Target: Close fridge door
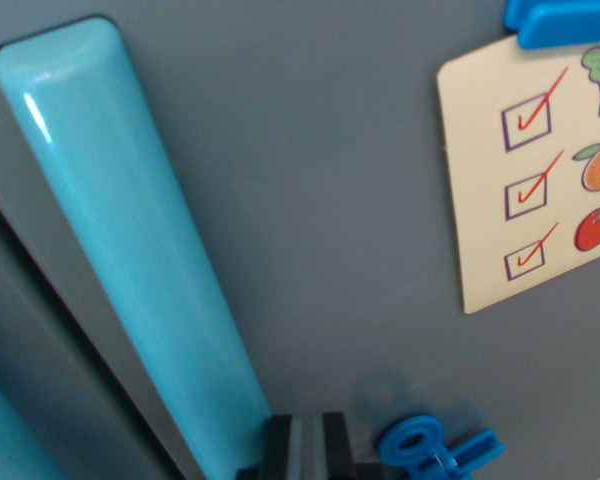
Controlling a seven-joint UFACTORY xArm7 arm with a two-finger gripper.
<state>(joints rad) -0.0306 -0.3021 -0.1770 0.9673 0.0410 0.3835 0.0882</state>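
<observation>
Wrist view: gripper [308, 445] is pressed against door [340, 220] beside handle [130, 250], jaws' state unclear; slipping off could be caused by skewed pushing.

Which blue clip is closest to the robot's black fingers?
The blue clip at the bottom edge, right beside the gripper. The other blue clip sits far off, atop the checklist card.

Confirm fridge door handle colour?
Glossy light blue handle, on the grey door; seen in the wrist view.

The grey fridge door [320, 230] fills the frame, its glossy light-blue handle [140, 260] slanting from upper left down toward bottom centre, a checklist card at right.
</observation>
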